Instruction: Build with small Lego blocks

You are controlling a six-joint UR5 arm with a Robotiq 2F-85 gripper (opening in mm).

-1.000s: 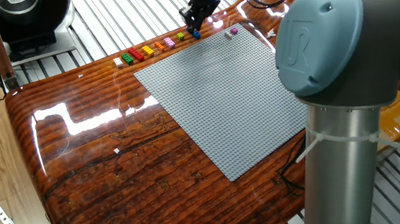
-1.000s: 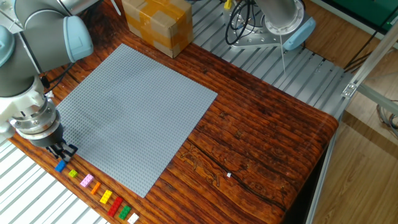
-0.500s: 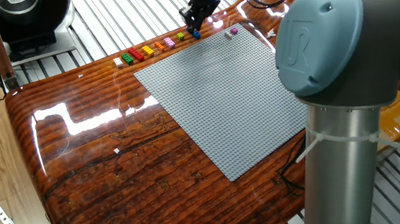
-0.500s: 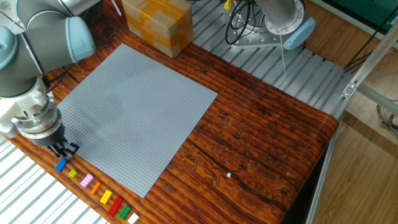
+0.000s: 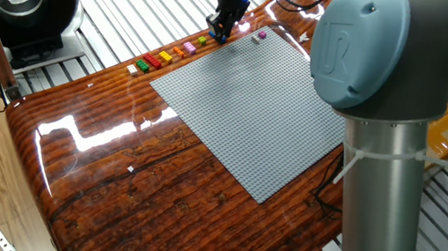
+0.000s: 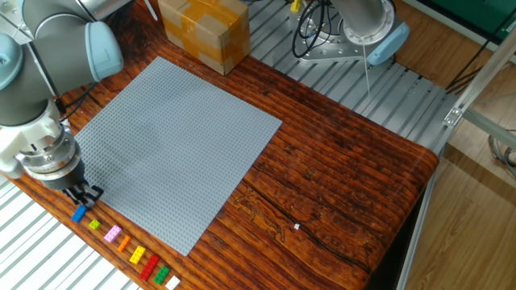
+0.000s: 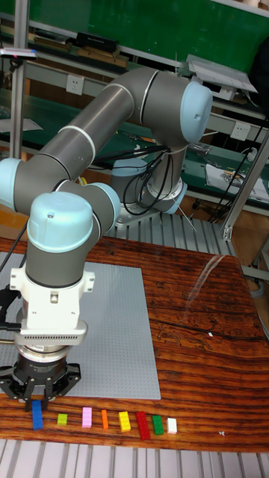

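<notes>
Gripper (image 7: 37, 388): stood low over the near left edge of the grey baseplate (image 7: 119, 328), fingers pointing down just above the blue brick (image 7: 37, 415); whether it gripped anything could not be told. Small Lego blocks: one row on the wooden table (image 7: 209, 343) along the baseplate's near edge, blue leftmost, white brick (image 7: 172, 426) rightmost.
</notes>
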